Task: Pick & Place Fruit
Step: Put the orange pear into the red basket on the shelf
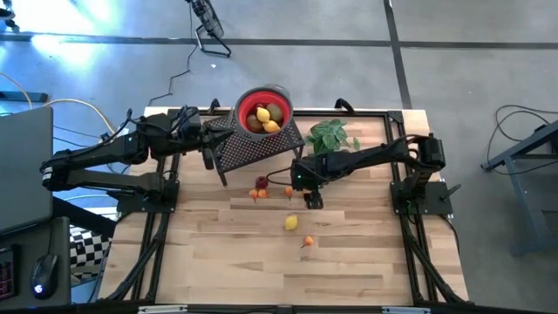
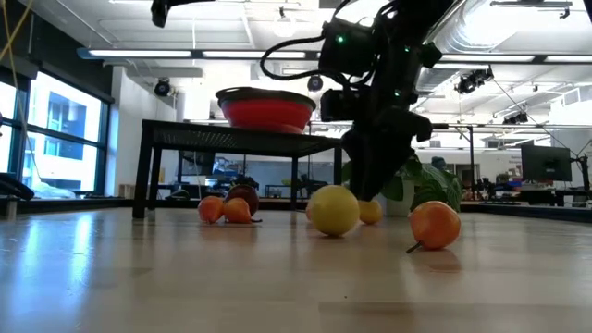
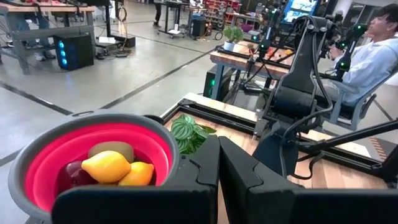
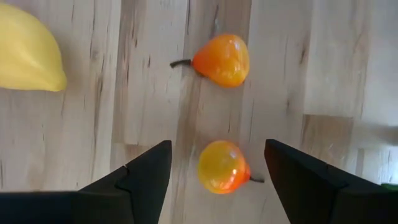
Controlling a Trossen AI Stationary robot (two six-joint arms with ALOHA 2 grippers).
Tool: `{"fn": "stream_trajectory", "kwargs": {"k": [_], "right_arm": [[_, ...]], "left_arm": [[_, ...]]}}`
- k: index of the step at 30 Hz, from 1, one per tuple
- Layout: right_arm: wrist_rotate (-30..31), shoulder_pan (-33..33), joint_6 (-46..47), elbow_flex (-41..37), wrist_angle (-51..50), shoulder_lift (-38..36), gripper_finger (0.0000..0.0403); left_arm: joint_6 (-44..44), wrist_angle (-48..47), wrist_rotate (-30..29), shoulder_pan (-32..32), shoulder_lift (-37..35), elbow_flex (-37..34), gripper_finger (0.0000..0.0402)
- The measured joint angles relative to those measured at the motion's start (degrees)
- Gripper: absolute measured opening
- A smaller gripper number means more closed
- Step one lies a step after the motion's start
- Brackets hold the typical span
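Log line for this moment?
right claw: open, over orange fruit | left claw: shut, by red bowl | loose fruit on table

A red bowl with a grey rim holds yellow lemons and a brownish-green kiwi on a black perforated stand, while orange fruits and a yellow lemon lie on the pale striped wooden table beside a green variegated plant.

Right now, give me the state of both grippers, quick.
Left gripper: shut, holding nothing, beside the red bowl.
Right gripper: open, holding nothing, fingers either side of a small orange fruit on the table.
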Motion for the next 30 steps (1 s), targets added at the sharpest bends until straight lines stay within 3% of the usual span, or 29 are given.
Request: {"fn": "stream_trajectory", "kwargs": {"k": [13,30], "right_arm": [[1.62,0.00,-2.77,-5.28,6.72,0.02,0.0250],[1.44,0.00,-3.04,-5.59,6.50,0.01,0.0234]], "left_arm": [[-0.03,-2.18,-0.02,0.00,0.00,0.00,0.0000],[-0.19,-2.15,-0.11,0.02,0.00,0.00,0.0000]]}}
